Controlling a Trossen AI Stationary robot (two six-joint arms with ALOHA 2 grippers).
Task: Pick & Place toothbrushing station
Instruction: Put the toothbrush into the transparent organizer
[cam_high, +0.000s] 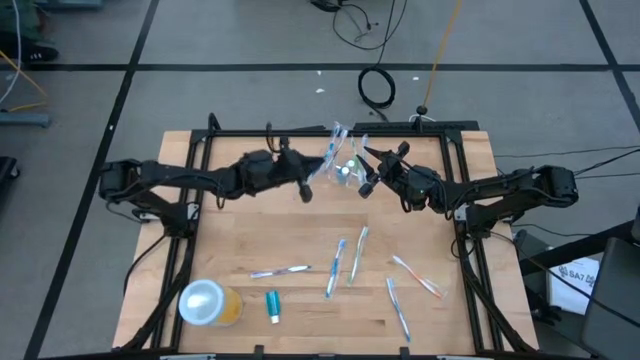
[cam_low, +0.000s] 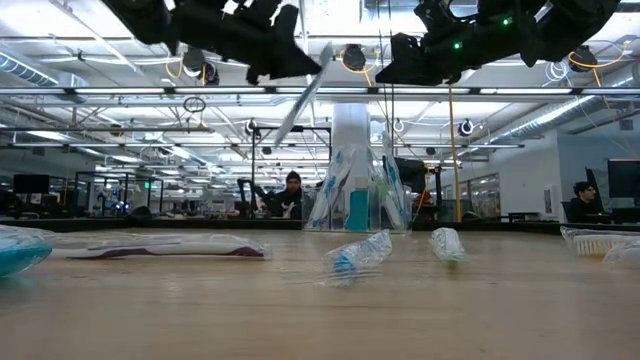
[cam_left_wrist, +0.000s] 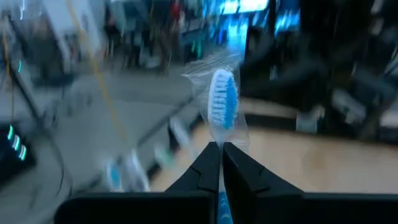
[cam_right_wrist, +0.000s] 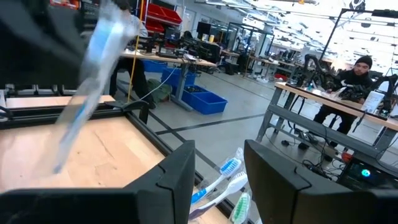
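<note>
From the high view I noted the left gripper (cam_high: 305, 190) and the right gripper (cam_high: 366, 187) flanking the small clear plastic cup (cam_high: 345, 168) of brushes at the wooden table's (cam_high: 300, 235) far side, with wrapped toothbrushes (cam_high: 336, 266) loose on the near boards. In the left wrist view that gripper's fingers (cam_left_wrist: 208, 167) were clamped on a plastic-wrapped blue-and-white toothbrush (cam_left_wrist: 222, 104). The right wrist view showed its own fingers (cam_right_wrist: 177, 171) parted above the cup's brush heads (cam_right_wrist: 227, 177), gripping nothing.

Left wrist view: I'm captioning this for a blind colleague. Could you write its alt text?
The left pincer, its two dark fingers shut, holds a plastic-wrapped toothbrush with blue and white bristles facing left and toward the camera. Behind it lie the wooden table and a blurred room.
</note>
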